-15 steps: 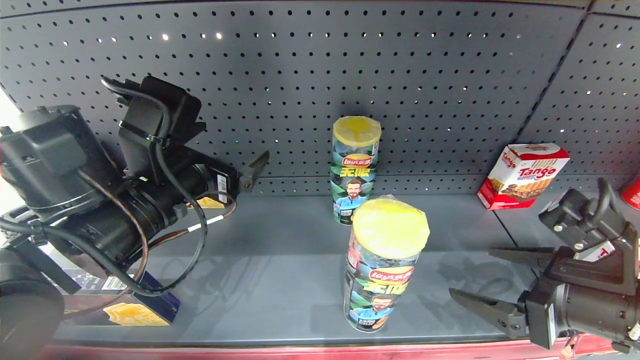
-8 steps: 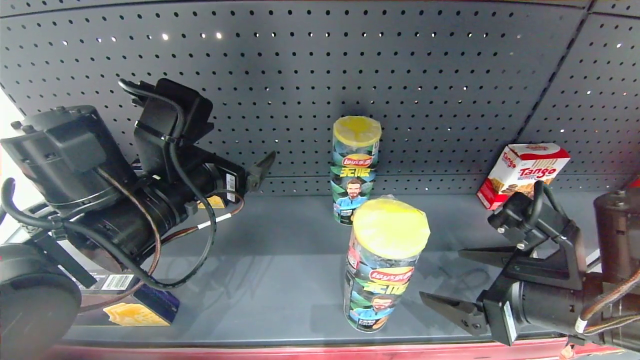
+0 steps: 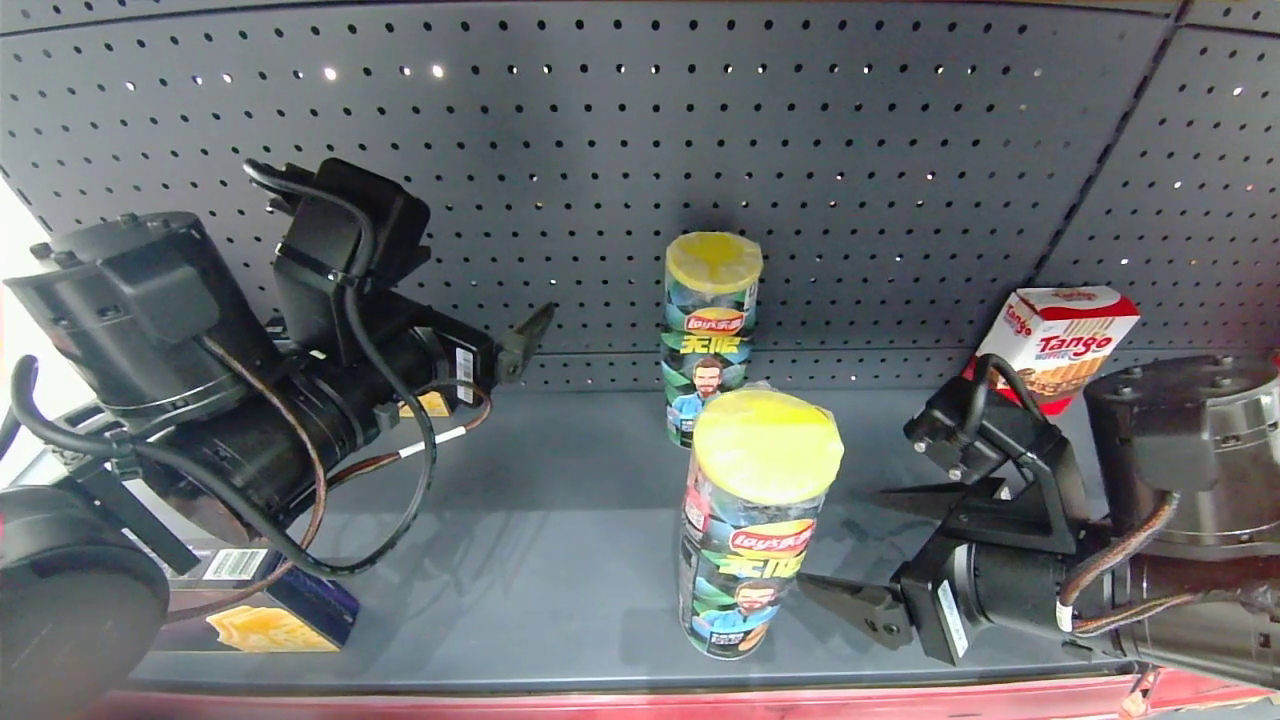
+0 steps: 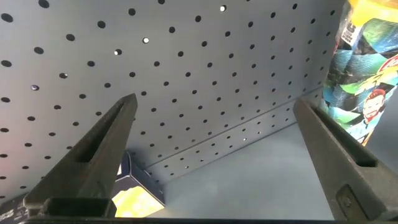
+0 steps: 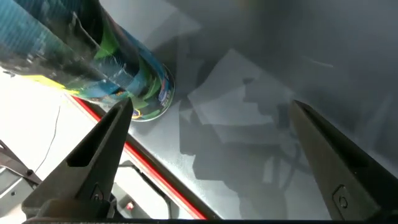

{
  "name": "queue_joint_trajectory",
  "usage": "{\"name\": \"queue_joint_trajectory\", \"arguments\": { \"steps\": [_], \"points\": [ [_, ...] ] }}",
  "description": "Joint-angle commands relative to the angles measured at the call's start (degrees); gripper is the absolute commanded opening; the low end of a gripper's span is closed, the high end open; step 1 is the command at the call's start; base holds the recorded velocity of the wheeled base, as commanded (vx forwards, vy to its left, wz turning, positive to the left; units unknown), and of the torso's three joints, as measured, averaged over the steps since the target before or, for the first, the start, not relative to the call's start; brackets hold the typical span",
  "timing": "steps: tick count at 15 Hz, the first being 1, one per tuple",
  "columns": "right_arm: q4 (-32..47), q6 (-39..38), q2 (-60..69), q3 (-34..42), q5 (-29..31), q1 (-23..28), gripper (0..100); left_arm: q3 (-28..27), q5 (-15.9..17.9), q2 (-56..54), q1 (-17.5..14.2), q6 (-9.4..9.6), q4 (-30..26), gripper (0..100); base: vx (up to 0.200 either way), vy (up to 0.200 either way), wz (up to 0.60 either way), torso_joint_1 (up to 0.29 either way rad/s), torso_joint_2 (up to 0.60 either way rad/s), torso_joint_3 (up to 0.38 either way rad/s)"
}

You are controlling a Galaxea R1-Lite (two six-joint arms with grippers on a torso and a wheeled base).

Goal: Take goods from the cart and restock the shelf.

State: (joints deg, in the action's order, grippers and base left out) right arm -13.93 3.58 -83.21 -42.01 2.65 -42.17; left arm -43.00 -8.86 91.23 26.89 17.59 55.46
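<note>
The front chip can (image 3: 755, 520) stands near the front edge of the shelf (image 3: 540, 560), a second can (image 3: 710, 335) behind it by the pegboard back (image 3: 600, 150). The right pincer (image 3: 845, 540) is spread wide (one finger just beside the front can's base). The left pincer (image 4: 214, 102), also spread, hangs toward the shelf's left end, holding nothing

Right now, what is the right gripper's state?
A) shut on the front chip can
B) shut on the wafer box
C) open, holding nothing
C: the right gripper has its fingers spread wide, and the front chip can stands on the shelf by one fingertip, not clamped.
</note>
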Motion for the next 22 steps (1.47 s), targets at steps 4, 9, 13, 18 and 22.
{"name": "queue_joint_trajectory", "arguments": {
  "steps": [4,9,13,18,22],
  "points": [
    [-0.5,0.0,-0.9,-0.2,-0.1,-0.8,100,-0.6,0.0,0.5,0.0,-0.01,0.0,100,0.0,0.0,0.0,0.0,0.0,0.0],
    [-1.9,-0.1,-0.2,0.6,0.0,-0.5,100,-0.7,0.0,0.7,0.0,-0.01,0.0,100,0.0,0.0,0.0,0.0,0.0,0.0],
    [-2.0,0.0,-0.3,0.1,-0.1,0.7,100,-1.7,0.0,1.7,0.0,-0.01,0.0,100,0.0,0.0,0.0,0.0,0.0,0.0],
    [-2.1,-0.1,9.3,0.9,1.4,10.3,100,1.8,0.2,-4.9,-0.5,-0.28,-0.8,100,0.0,0.0,0.0,0.0,0.0,0.0],
    [-1.5,-0.2,38.9,10.2,2.0,31.0,100,11.0,-0.3,-29.4,4.6,1.48,-9.2,100,0.0,0.0,0.0,0.0,0.0,0.0]
  ]
}}
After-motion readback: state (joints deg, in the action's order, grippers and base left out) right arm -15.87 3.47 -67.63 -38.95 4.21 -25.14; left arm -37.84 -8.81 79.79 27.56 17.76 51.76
